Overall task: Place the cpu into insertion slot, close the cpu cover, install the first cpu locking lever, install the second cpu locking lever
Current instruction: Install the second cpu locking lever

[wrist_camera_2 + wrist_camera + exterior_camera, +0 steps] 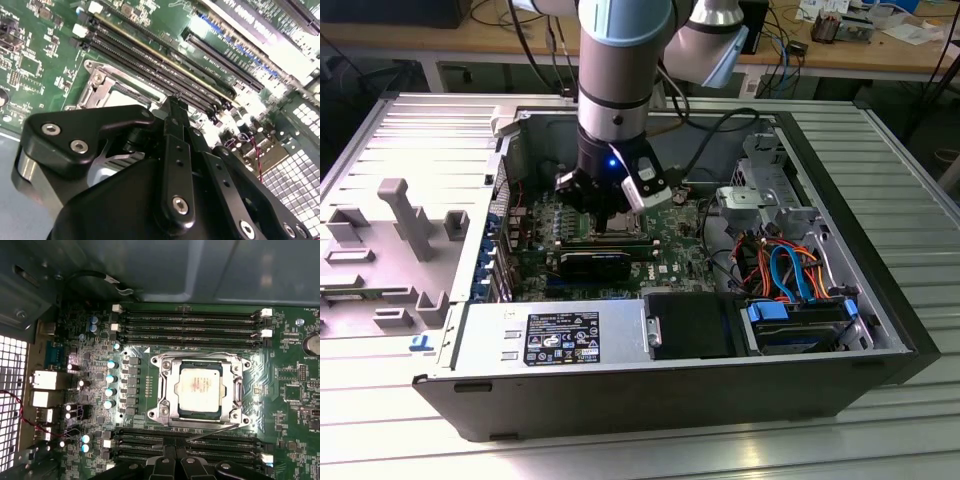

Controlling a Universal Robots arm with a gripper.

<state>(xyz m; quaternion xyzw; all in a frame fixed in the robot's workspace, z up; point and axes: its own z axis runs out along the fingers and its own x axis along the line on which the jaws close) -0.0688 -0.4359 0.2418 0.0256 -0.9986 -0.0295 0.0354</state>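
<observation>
One arm hangs over the open computer case [880, 330] in the exterior view, with my gripper [617, 222] low above the motherboard [670, 250]. In the second wrist view the gripper [175, 107] fingers look pressed together and hold nothing. In the first wrist view the cpu [201, 389] already lies in the socket with the cpu cover [170, 390] closed around it, so I judge the locking lever [212, 430] step is in hand; it needs a careful push.

A ribbed aluminium table [880, 150] spreads across the exterior view, brightly lit at left. Along the top edge runs a wooden workbench [820, 55] strewn with cables [782, 52] and papers [910, 30].
</observation>
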